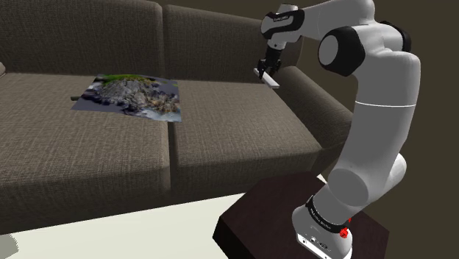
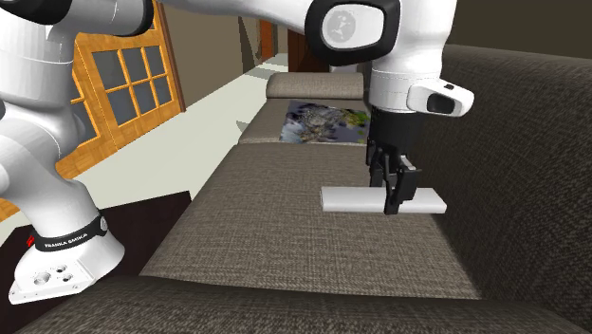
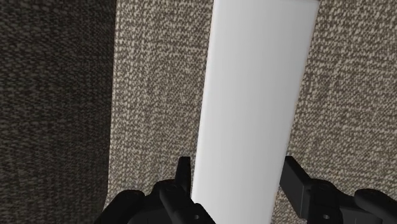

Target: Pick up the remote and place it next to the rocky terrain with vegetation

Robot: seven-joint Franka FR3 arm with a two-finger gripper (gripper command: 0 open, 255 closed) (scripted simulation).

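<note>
The pick-up looks done. The gripper (image 2: 398, 196) is closed on the remote (image 2: 346, 198), a plain white bar, with 1 finger on each long side. The remote hangs level in the air, clear of the seat, over the end of the sofa (image 1: 243, 140) nearest the arm (image 1: 382, 110).

2 steps seem left: the carry and the put-down. The terrain (image 1: 131, 96), a flat picture of grey rock with a strip of green, lies on the neighbouring cushion. It is well apart from the remote, towards the shoulder view's left. Bare fabric shows around the terrain's edges, so there looks to be room to set the remote beside it without touching it.

The sofa is covered in a coarse brown weave, and a seam runs between the 2 seat cushions that the remote has to cross. The seat looks soft and roughly level, so a flat bar should lie steady on it.

The stand (image 1: 257, 221) is a dark brown box on a pale floor (image 1: 110, 228), just in front of the sofa. In the second exterior view an orange wooden door (image 2: 128, 76) with panes stands beyond the floor, and the walls are dim.
</note>
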